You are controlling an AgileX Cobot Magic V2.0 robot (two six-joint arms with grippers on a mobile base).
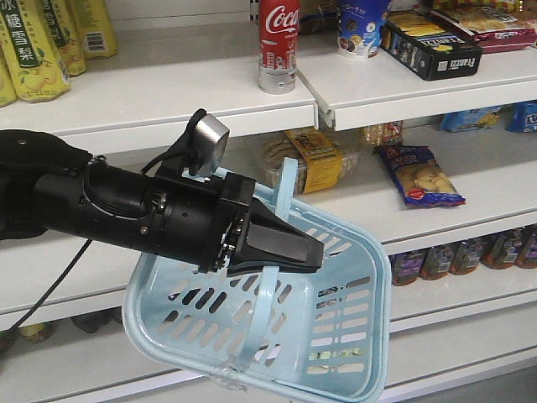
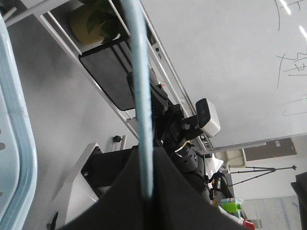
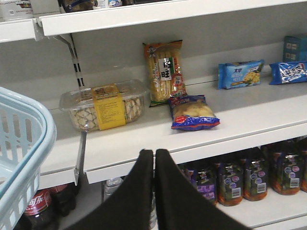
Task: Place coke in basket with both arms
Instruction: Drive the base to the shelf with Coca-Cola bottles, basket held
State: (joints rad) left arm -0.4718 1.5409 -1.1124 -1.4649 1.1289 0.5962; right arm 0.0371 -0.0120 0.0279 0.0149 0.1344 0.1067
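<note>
The coke point(image 1: 278, 46) stands upright on the top shelf point(image 1: 168, 96) at 12 o'clock, well above the basket point(image 1: 361, 336); likely light, stiff and slick, so take its mid-body. The left gripper point(image 1: 312, 252) clamps the handle point(image 2: 140, 96); the right gripper point(image 3: 154, 158) is closed on nothing.

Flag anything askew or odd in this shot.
The light blue slotted plastic basket hangs tilted, its mouth tipped toward the camera rather than up, held by its hoop handle in the left gripper. The red-wrapped coke bottle stands upright on the top shelf. Nothing looks spilled or damaged.
</note>
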